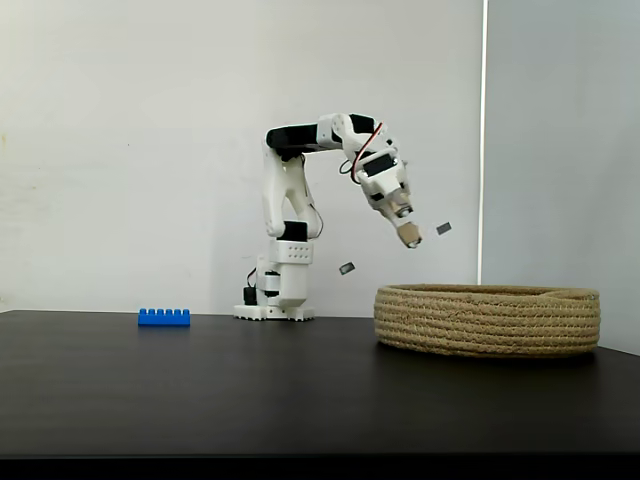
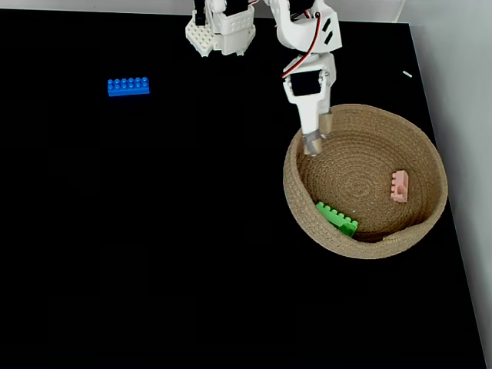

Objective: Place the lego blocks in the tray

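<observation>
Right, blue lego block: long, flat, bright blue, one row of studs showing on top in a fixed view, lying flat on black tabletop, far left of arm base, well apart from basket. Green block: chunkier, bright green, studded, lying diagonal inside tray near the front-left wall. Pink block: tiny, pale pink, resting inside tray on the right part of the floor, apart from the green one. Tray: wide, low, round, coiled tan rope, much bigger than any block; seen side-on in a fixed view as a shallow bowl w/ thick ribbed wall.

Gripper hanging above tray's rear-left rim, pointed down and tilted toward the basket; in a fixed view clearly raised over the rim, not touching it. Nothing visible between the fingers; jaws open, but how wide, and whether they're moving, too small to judge for sure — can't tell.

Room: large bare black surface betw. blue block and tray, also all across the front. Tray sits close to table's right edge; white wall directly behind arm base.
</observation>
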Motion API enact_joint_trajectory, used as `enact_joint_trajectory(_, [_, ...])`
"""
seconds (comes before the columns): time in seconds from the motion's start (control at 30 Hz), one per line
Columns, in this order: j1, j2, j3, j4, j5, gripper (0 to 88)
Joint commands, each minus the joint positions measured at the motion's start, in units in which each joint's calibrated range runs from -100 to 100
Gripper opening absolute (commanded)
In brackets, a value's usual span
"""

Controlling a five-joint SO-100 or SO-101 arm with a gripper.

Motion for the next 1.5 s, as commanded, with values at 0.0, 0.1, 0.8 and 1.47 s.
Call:
enact_joint_trajectory(0.0, [8.1, -5.3, -2.7, 12.9, 5.1, 31.8])
enact_joint_trajectory(0.1, [15.6, -8.1, 0.5, 17.8, 11.5, 32.0])
enact_joint_trajectory(0.8, [63.0, -12.6, 18.2, 25.0, 42.2, 33.5])
enact_joint_trajectory(1.47, [81.3, -9.1, 29.5, 7.5, 55.5, 35.2])
